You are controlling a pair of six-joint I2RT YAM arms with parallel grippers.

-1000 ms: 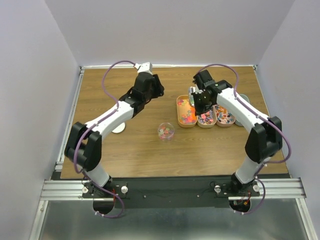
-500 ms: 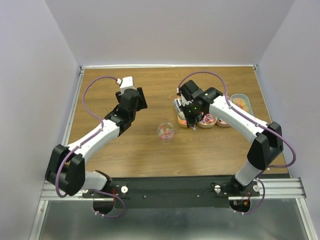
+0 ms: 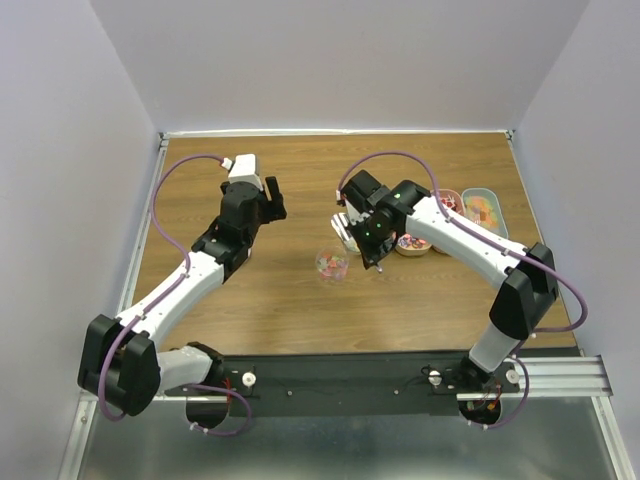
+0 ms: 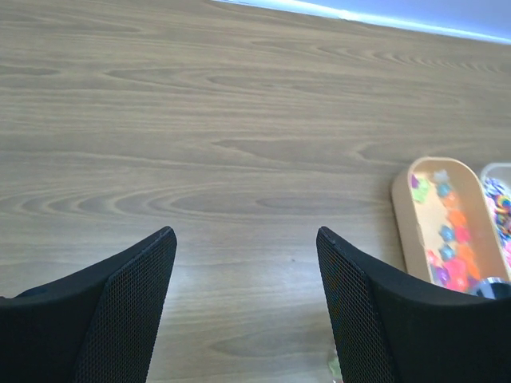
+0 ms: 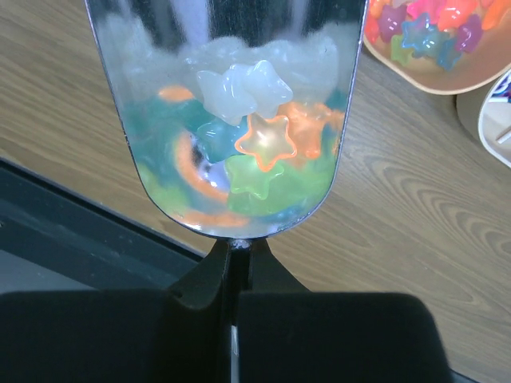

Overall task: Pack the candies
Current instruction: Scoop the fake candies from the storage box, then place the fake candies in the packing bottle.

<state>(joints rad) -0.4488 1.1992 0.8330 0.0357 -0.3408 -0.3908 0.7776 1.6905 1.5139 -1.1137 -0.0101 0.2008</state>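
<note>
The candies (image 5: 263, 144) were judged light, hard and glossy: loose star shapes that would slide off if tipped. They looked too small to be pinched singly, so they were best carried in the scoop (image 5: 255, 20), held by its handle and kept level. A small heap was seen lying in the scoop bowl. More were seen in the cup (image 3: 332, 264) near the middle of the worktop and in the trays (image 4: 401, 203) toward the right edge. The right gripper (image 5: 237, 257) was pressed together on the scoop handle. Its arm was reached inward from the near right corner, and the scoop was held near the cup, on its far side. The left gripper (image 4: 243, 235) was spread with nothing held, and was hung over bare wood toward the far left.
</note>
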